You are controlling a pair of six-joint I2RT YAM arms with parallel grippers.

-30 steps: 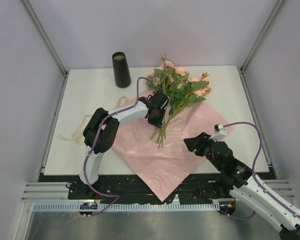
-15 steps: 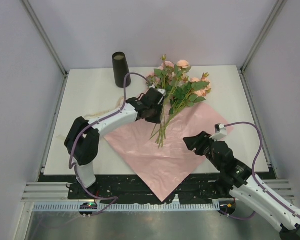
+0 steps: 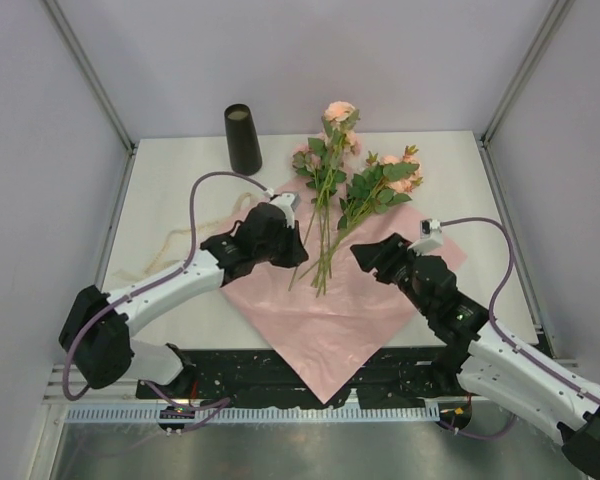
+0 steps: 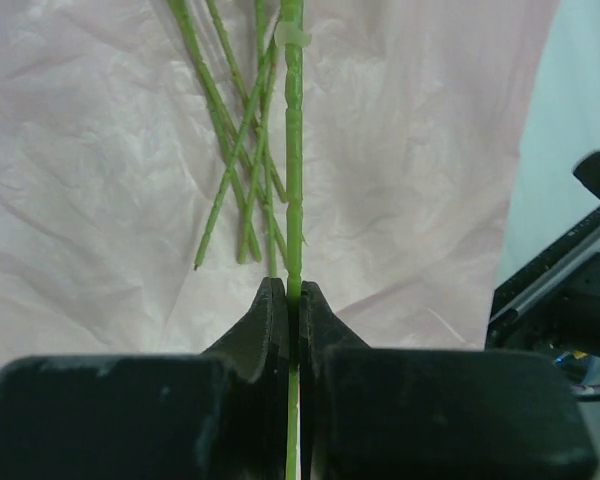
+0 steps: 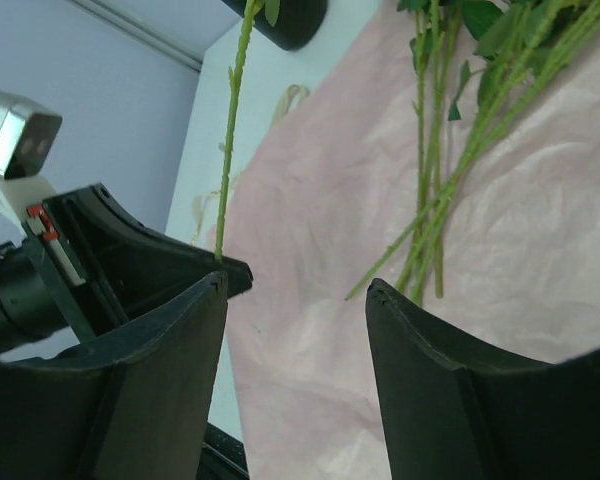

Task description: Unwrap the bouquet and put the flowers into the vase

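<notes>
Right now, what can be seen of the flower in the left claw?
The flower is a single peach-pink rose with green leaves on a thin, knobbly green stem. The left claw is shut on the stem near its lower end, holding it up above the pink sheet, clear of the other stems lying there. A small pale bit clings higher up.

- Bare table is lying open left of the vase.
- Farther right of the vase, flowers are sprawling across pink paper.
- In front and right of the vase, the left gripper is holding one stem aloft, blocking that side.
</notes>
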